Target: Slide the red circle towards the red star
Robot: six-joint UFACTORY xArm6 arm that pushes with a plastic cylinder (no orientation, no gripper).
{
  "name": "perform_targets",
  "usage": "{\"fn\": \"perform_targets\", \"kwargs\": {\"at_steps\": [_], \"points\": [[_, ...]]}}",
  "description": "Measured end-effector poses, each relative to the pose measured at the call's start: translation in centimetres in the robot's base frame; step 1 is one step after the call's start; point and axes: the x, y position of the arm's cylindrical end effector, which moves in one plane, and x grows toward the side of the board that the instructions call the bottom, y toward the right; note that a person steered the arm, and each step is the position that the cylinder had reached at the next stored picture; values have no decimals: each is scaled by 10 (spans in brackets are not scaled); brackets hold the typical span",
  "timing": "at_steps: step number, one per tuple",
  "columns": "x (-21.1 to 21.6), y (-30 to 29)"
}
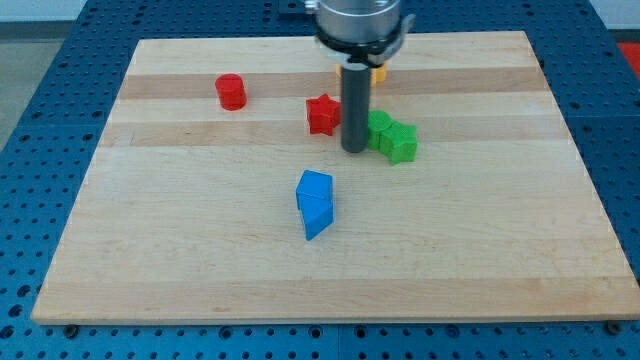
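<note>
Nearest the view's bottom lay two blue blocks [315, 203], a cube-like one and a triangular one, against each other near the middle of the wooden bench [150, 260], well apart from the other blocks.

Farther up, my tip [354, 150] rested on the bench between the red star [322, 114] and a green block [392, 137]. The tip stood just to the view's right of the star and a little below it, and just beside the green block's left edge; whether it touched either could not be told. The green block was round, and a second green block, star-shaped, stood beside it. Behind the rod, near the view's top, a sliver of a yellow or orange block [378, 72] showed, mostly hidden by the rod and its mount.

The red circle [231, 91] stood in the upper left part of the bench, well apart from the star and to the star's left, slightly nearer the view's top. It was an upright short cylinder with its round face upward, so it had no long axis across the bench and pointed no particular way. My tip was well to its right, with the star between them.

No pincer was fitted to this arm, only the straight dark rod, so no spread or pressed state could be told.
</note>
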Motion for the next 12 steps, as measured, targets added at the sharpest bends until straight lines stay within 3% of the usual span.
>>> {"fn": "perform_targets", "kwargs": {"at_steps": [1,3,7,8,9,12], "points": [[0,7],[1,-76],[-89,-223],[-113,-223],[-122,-186],[-72,-157]]}}
